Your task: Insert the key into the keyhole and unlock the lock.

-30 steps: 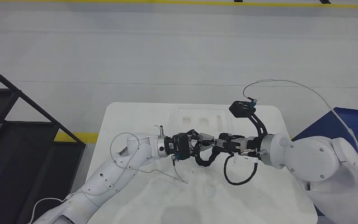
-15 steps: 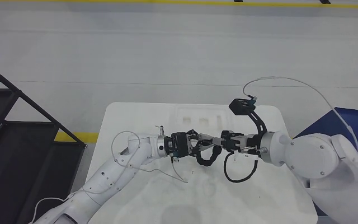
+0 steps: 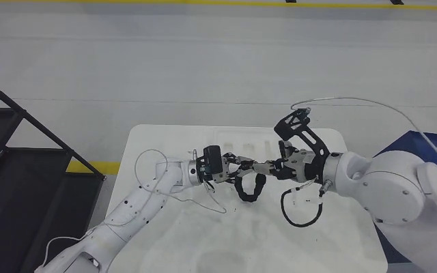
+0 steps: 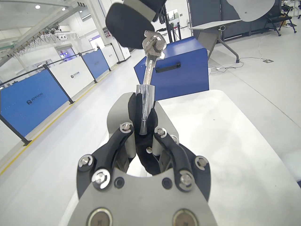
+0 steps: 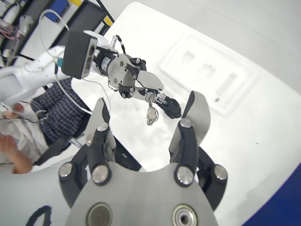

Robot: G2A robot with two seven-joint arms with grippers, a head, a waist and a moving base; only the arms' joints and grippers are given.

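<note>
Above table (image 3: 328, 246) middle: left gripper (image 4: 143, 111) clamps the lock (image 4: 146, 95), chrome barrel pinched between both fingers, held clear of the surface.
Cable (image 3: 251, 190): black loop, hangs from the lock toward the table.
Key (image 4: 150, 58): blade seated in the keyhole, head sticking out toward the right gripper (image 5: 148, 101).
2nd key (image 5: 151, 116): dangles from the 1st.
Right gripper: jaws spread wide, 1 finger either side of the keys, apart from them.
Tray (image 5: 237, 95): white, 3 recesses, near the table's far edge.
</note>
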